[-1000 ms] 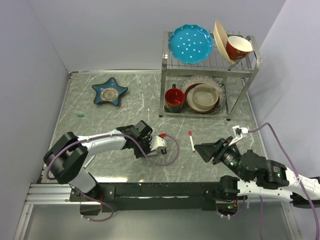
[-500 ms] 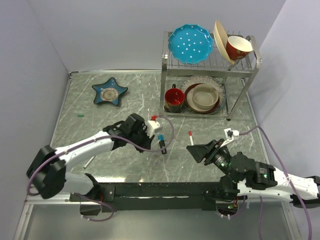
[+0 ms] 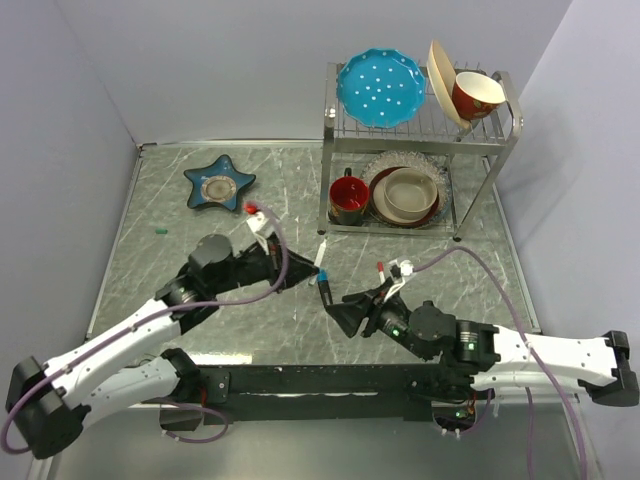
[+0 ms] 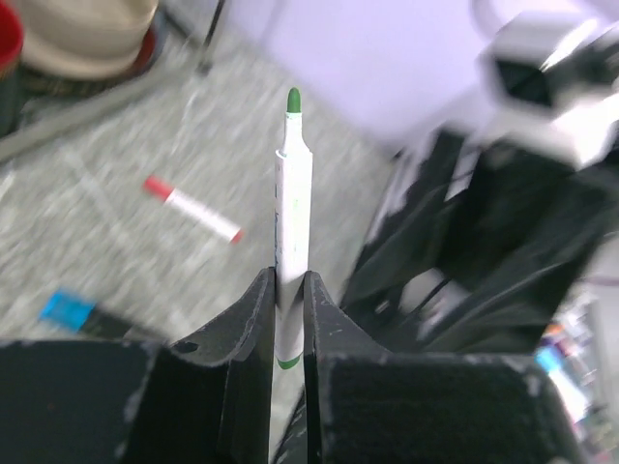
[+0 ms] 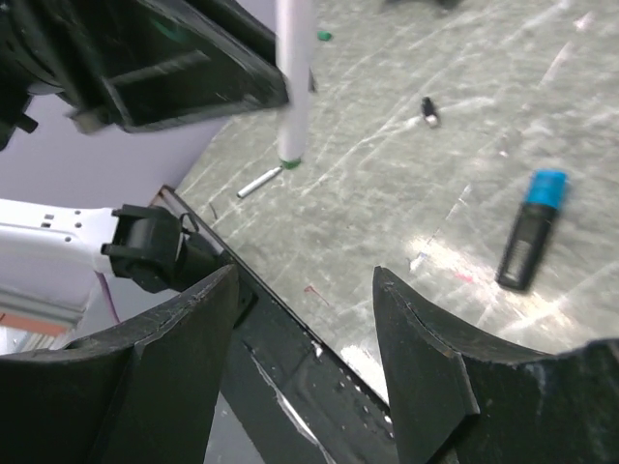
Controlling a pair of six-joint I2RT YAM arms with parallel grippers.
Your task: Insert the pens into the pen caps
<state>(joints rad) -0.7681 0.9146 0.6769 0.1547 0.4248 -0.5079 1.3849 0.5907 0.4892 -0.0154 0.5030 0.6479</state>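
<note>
My left gripper [image 3: 308, 268] is shut on a white pen with a green tip [image 4: 290, 193] and holds it above the table; the pen also shows in the top view [image 3: 319, 255] and the right wrist view [image 5: 293, 77]. A black marker with a blue end [image 3: 325, 287] lies just below it, also in the right wrist view [image 5: 530, 227]. A red-tipped pen [image 4: 193, 208] lies to the right [image 3: 381, 272]. My right gripper [image 3: 338, 310] is open and empty, close under the marker. A tiny black cap [image 5: 428, 111], a thin grey pen [image 5: 259, 181] and a teal cap [image 3: 160, 231] lie further left.
A dish rack [image 3: 500, 140] with plates, bowls and a red mug [image 3: 347, 197] stands at the back right. A blue star-shaped dish [image 3: 218, 186] sits at the back left. The black base rail [image 3: 320, 380] runs along the near edge. The two grippers are close together mid-table.
My left arm has stretched out and now holds the white pen over the marker. My right gripper has moved left across the table to just below the marker, still open.
</note>
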